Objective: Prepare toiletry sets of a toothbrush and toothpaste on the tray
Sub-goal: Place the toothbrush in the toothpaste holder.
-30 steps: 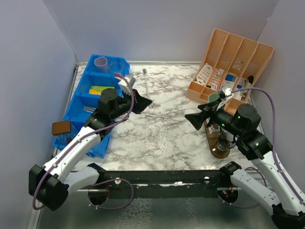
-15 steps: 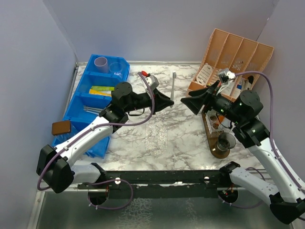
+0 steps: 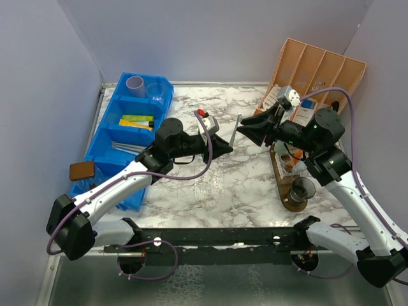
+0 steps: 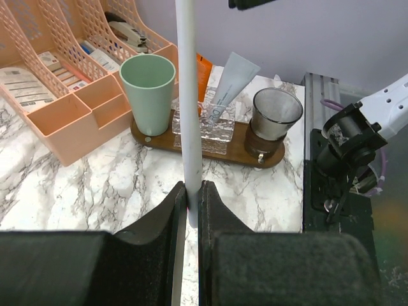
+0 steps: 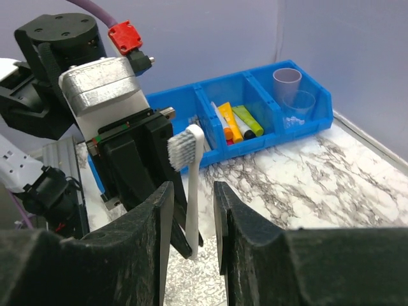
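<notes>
- Surface (image 3: pixel 242 185): the tray (image 4: pixel 159 141) lies at centre right of the top view. It carries a mint cup (image 4: pixel 148 89), a dark cup (image 4: pixel 275 115) and, between them, a tube (image 4: pixel 229 76).
- Left tool (image 4: pixel 192 191): clenched on the toothbrush (image 4: pixel 189 95) low on its handle. It holds the brush upright in mid-air at the centre of the top view, well apart from the tray.
- Right tool (image 5: pixel 193 186): released. Its fingers straddle the handle just below the bristles, with a gap on each side.
- Likely a hand-over: close the right tool squarely on the handle, and let the left go only once that grip is firm.
- Neither cup shows a brush, so either could take it, bristles up.
</notes>
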You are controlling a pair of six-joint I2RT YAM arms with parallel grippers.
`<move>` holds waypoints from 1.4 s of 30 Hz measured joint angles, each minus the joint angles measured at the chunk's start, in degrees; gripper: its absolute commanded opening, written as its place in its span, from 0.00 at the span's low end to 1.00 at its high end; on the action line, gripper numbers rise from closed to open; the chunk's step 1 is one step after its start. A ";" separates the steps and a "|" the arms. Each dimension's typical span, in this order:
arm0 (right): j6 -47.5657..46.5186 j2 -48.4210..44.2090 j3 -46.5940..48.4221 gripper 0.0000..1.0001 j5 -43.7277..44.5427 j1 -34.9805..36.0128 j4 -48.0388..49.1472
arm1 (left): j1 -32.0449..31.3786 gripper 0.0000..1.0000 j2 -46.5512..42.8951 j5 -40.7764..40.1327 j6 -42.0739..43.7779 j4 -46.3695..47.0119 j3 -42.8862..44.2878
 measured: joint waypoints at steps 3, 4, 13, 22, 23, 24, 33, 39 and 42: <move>-0.90 0.28 -0.02 0.31 -2.62 0.00 0.98 | -0.50 0.00 -0.15 -0.44 0.74 -0.17 -0.02; -0.94 0.33 -0.07 0.31 -3.19 0.00 1.40 | -0.63 0.00 -0.15 -0.52 0.83 -0.28 -0.07; -0.26 0.55 -2.21 0.11 -6.08 -0.04 4.76 | -2.56 0.00 -0.15 -2.10 2.78 -1.53 -0.48; -1.29 0.22 -2.62 0.01 -6.69 -0.04 4.55 | -2.93 0.32 -0.17 -3.82 3.74 -2.27 -0.48; -2.08 -0.02 -2.69 0.01 -6.64 -0.04 4.02 | -3.02 0.43 -0.17 -4.28 4.00 -2.47 -0.48; -2.40 -0.24 -2.75 0.01 -6.64 -0.04 3.61 | -3.19 0.50 -0.20 -4.96 4.11 -2.69 -0.48; -14.40 -9.88 -5.66 0.01 3.61 -0.04 -3.58 | -3.17 0.99 -1.64 -15.58 4.61 -5.77 -0.48; -19.87 -17.20 -11.32 0.01 24.44 -0.02 -4.70 | -3.17 0.99 -4.42 -28.24 4.39 -6.14 -0.48; -20.63 -17.59 -13.79 0.01 32.81 -0.02 -4.72 | -3.17 0.99 -5.33 -33.57 4.28 -6.10 -0.55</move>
